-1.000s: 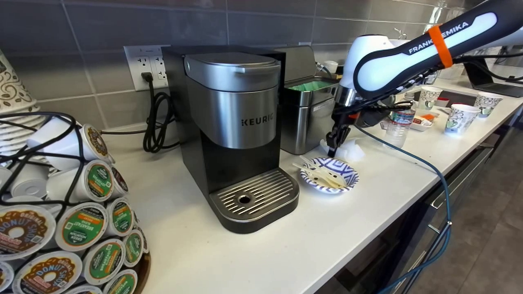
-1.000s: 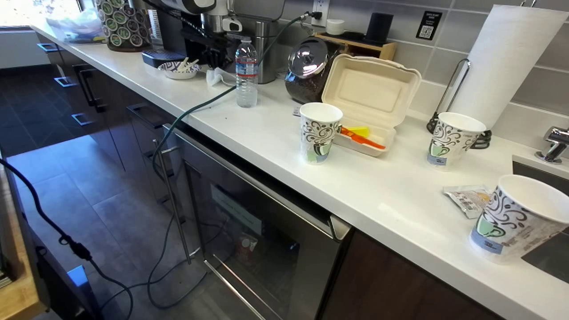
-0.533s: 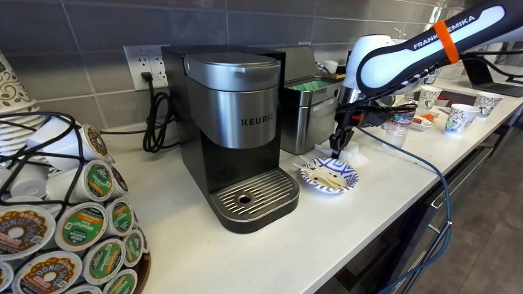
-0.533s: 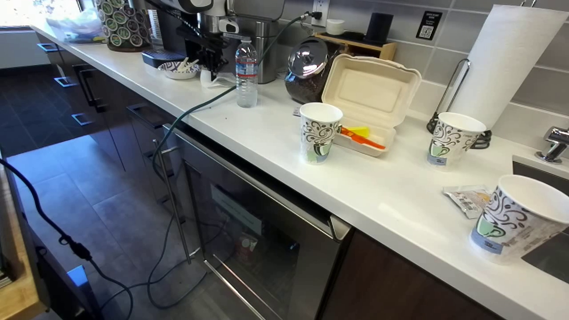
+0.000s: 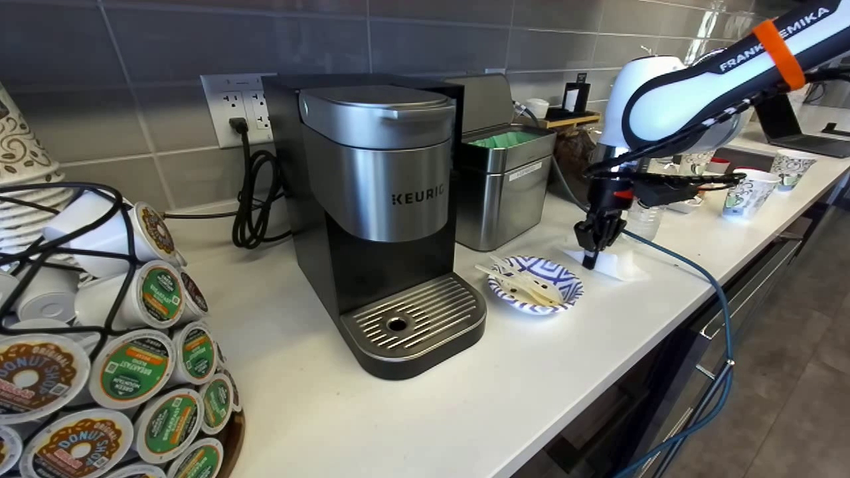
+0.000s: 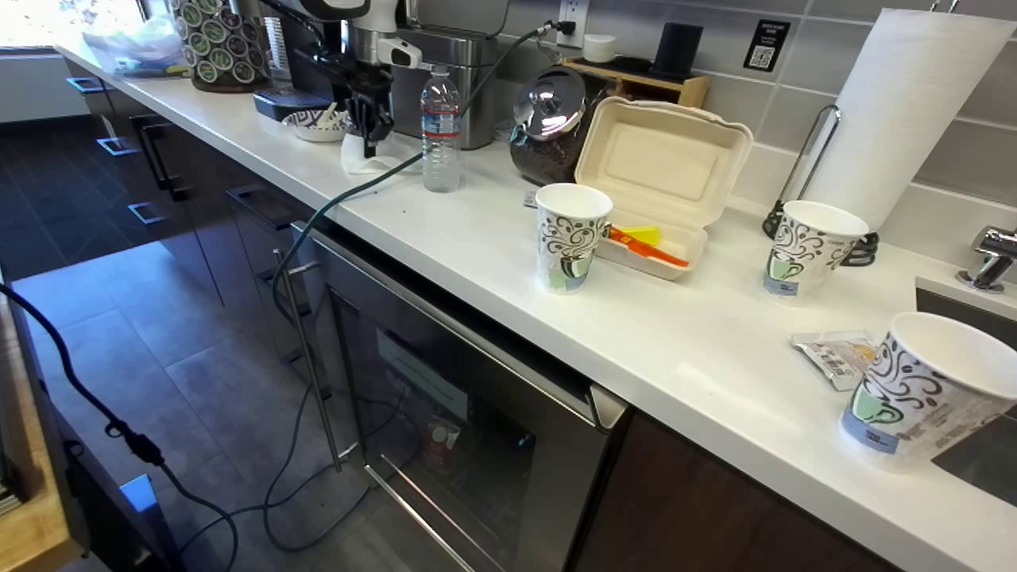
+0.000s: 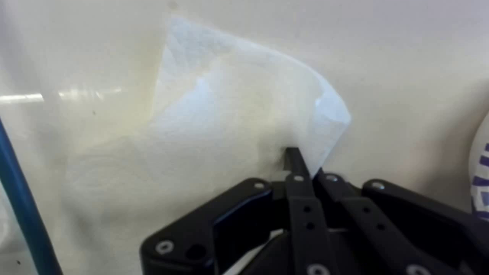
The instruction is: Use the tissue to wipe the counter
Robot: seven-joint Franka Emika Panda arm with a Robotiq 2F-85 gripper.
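Note:
A white tissue (image 7: 229, 107) lies spread and creased against the white counter (image 5: 398, 425). Its folded corner runs up between the two black fingers in the wrist view. My gripper (image 7: 307, 164) is shut on that corner, with the far fingertip partly hidden behind the tissue. In an exterior view the gripper (image 5: 590, 260) points down at the counter, and the tissue (image 5: 621, 267) trails to the right of the fingertips. The gripper (image 6: 370, 147) and tissue (image 6: 357, 155) also show in an exterior view, between the bowl and the water bottle.
A patterned bowl (image 5: 564, 282) with plastic cutlery stands beside the tissue, near the coffee machine (image 5: 392, 199) and metal bin (image 5: 505, 199). A water bottle (image 6: 441, 135) stands close by. A blue-green cable (image 6: 349, 191) crosses the counter near the tissue. Paper cups (image 6: 572, 238) stand farther along.
My gripper has moved away from the bowl and metal bin towards the counter's front edge, low over the counter. The tissue has slid along with it, still in the fingers.

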